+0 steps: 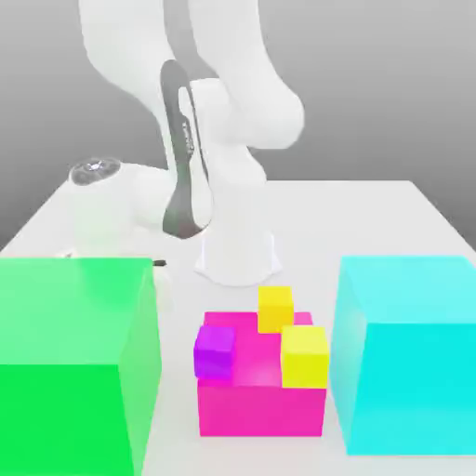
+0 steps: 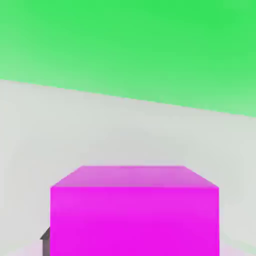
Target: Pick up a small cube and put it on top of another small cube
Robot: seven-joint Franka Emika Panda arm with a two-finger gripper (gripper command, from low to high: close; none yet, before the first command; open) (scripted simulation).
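Stage: early, in my judgement. No small cube rests on another yet, so the pick-up is barely under way and the lift, carry and stacking are all left.
Gripper: low at the table, behind the far upper corner of the large glossy green cube at the exterior view's left, which hides most of it.
Pincer state: I cannot tell whether it is wide, narrow or holding anything.
Task's thing: a plain magenta cube sits right in front of the hand camera on the pale table, with the green cube's wall beyond. It is probably the cube to be picked.
Possible targets: a small purple cube and two small yellow cubes, one farther back and one nearer, sit on a bigger magenta block in the middle.
Bystander: a large cyan cube stands at the exterior view's right, apart from the action.
Left to do: secure the cube, raise it, carry it over a chosen small cube, set it down squarely and let go.
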